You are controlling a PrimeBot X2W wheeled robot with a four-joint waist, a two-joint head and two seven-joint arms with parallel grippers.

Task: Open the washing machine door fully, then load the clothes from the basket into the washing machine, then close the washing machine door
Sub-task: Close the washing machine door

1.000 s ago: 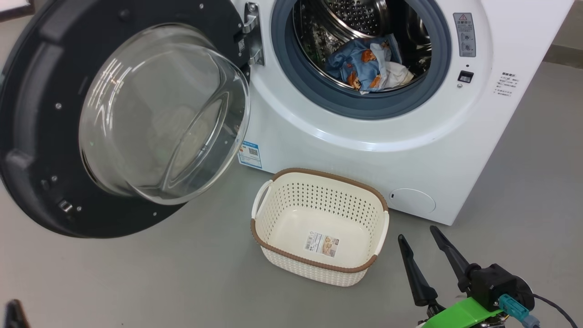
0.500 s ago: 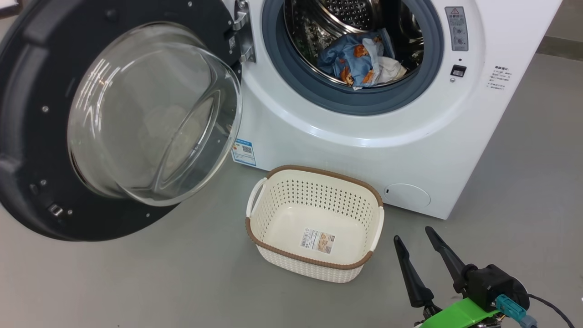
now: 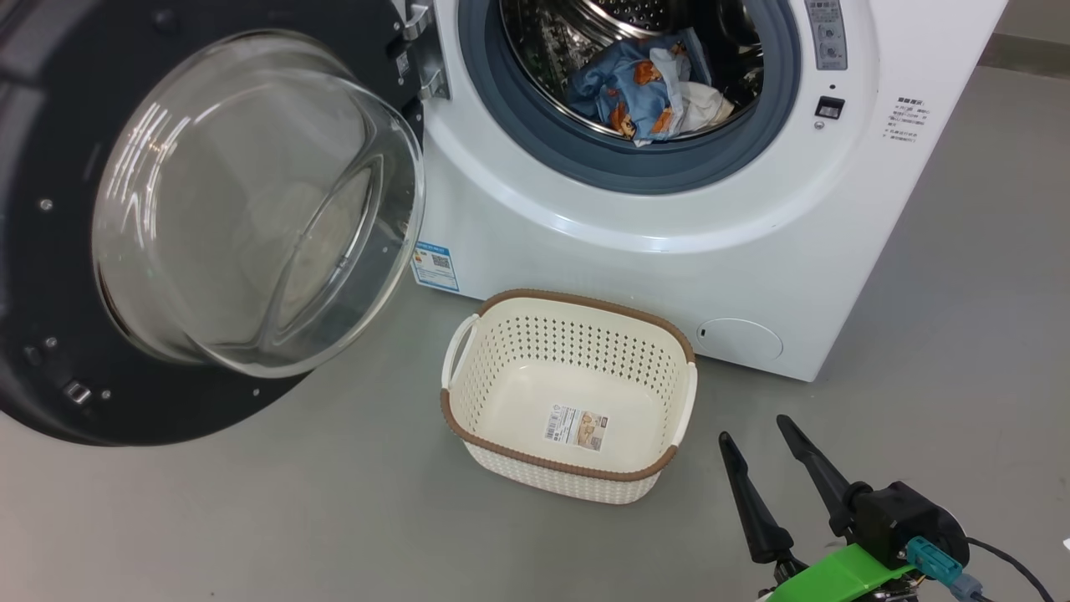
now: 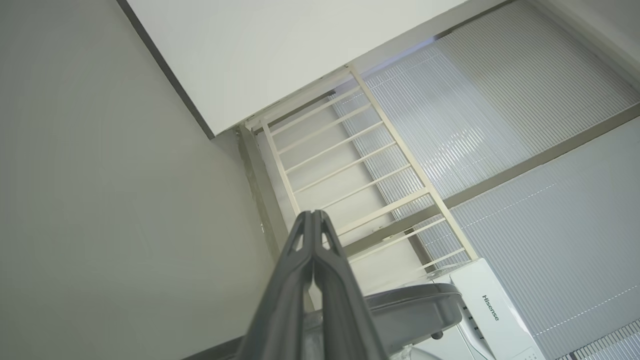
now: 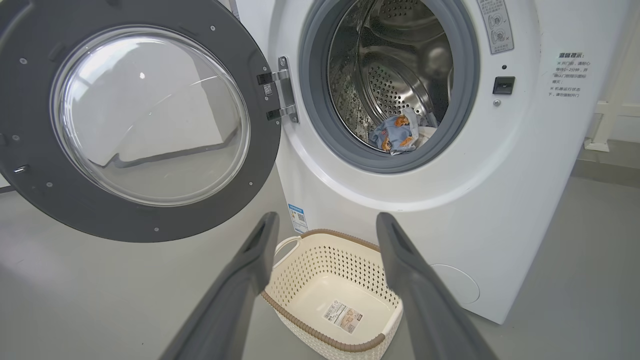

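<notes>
Grey floor (image 3: 251, 518) runs under a white front-loading washing machine (image 3: 635, 251). Its washing machine door (image 3: 242, 209) is swung wide to the robot's left, glass bowl facing out. The clothes (image 3: 639, 88), blue bear-print and cream cloth, lie in the steel drum (image 3: 602, 25). The basket (image 3: 552, 478), on the floor just in front of the machine, holds no cloth. Loading looks done, so closing the door is the step in hand.

The right gripper (image 3: 752, 426) hovers beside the basket, fingers spread and nothing between them. The left gripper (image 4: 312, 215) has its fingers pressed together, empty, pointing up toward a wall.

To close well, push on the black rim at the edge far from the hinge (image 3: 422, 50), not on the glass. Sweep the door round clear of the basket, then press until it latches. First check that no cloth hangs over the rubber ring (image 3: 669, 171).

"Hisense" (image 4: 490, 307) reads on the machine's top panel. The blue label (image 3: 435, 266) carries a QR code and the basket sticker (image 3: 577, 426) a barcode. The warning label (image 3: 827, 33) is too fine to read.
</notes>
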